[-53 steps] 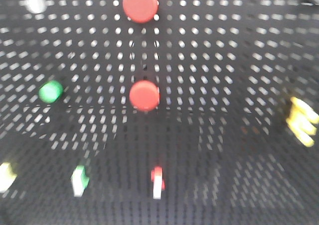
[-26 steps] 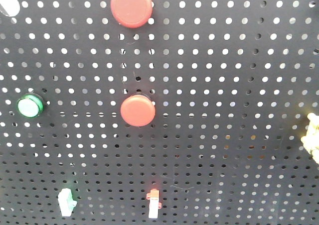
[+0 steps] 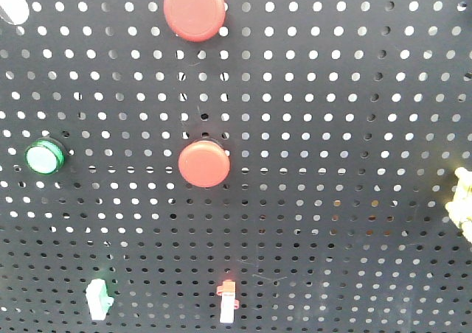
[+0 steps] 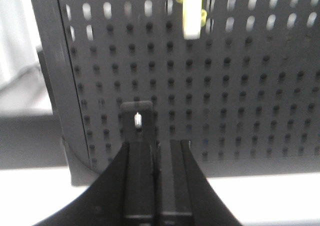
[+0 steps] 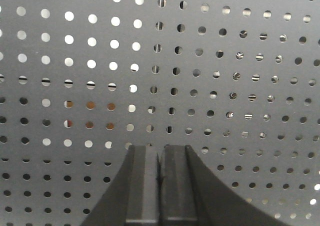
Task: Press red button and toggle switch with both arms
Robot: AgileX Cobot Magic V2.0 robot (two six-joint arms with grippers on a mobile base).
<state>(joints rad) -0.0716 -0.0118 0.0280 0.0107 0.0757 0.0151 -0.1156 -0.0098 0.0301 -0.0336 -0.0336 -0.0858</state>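
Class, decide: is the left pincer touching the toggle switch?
Cannot tell. In the left wrist view the left pincer meets the toggle switch in outline, but depth hides any gap.

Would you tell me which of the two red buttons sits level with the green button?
The lower red button, mid-panel; the upper red button sits far above the green button.
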